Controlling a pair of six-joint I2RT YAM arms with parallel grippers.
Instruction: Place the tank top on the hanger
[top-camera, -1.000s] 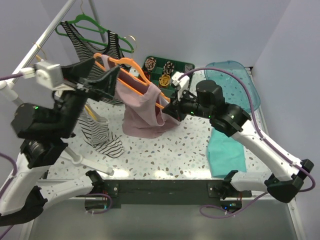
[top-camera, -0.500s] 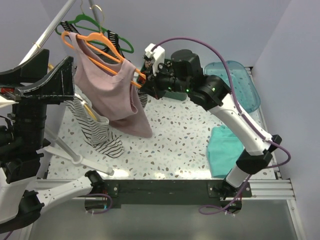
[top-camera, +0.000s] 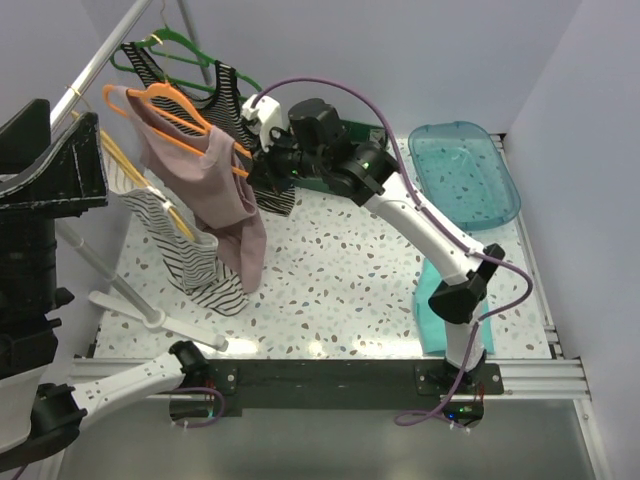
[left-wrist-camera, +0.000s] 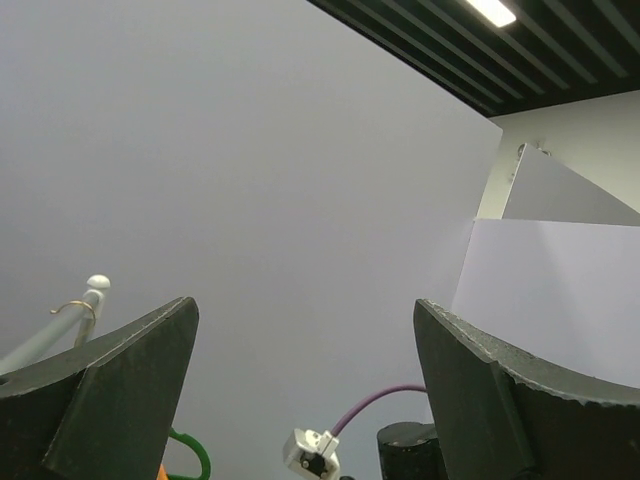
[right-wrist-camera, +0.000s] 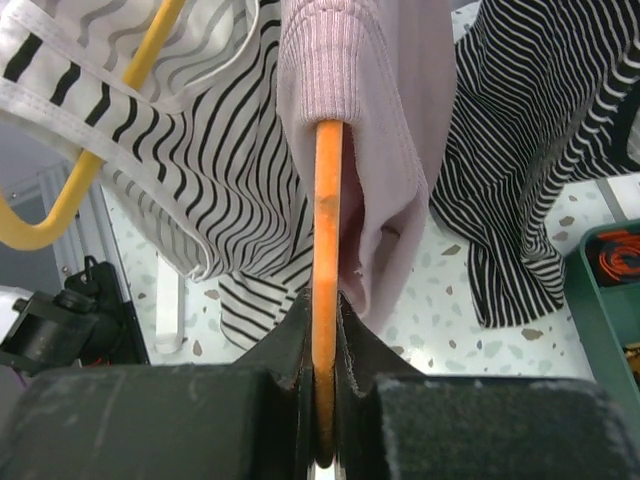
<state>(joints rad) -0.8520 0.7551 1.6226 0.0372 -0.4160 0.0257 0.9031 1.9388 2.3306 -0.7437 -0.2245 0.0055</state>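
Right fingers clamped on the hanger's end, tank top draped on it, up at the rack.

Your right fingers (right-wrist-camera: 358, 345) are pinched tight on the lower end of the orange hanger (right-wrist-camera: 328, 200), with the pink tank top (right-wrist-camera: 390, 120) bunched just above them. Your left fingers (left-wrist-camera: 110, 385) are spread wide, holding nothing and aimed at the wall. In the top view the hanger sits upper left by the rail (top-camera: 100, 62), the top hanging from it above the surface (top-camera: 340, 290), with the striped tank tops (top-camera: 200, 270) crowding right beside. I can't tell if the hook is over the rail. Risks: let go with the hook off and everything drops. Your one-end grip may tilt the hanger so a strap slides off. Pulling out could snag the striped tops.
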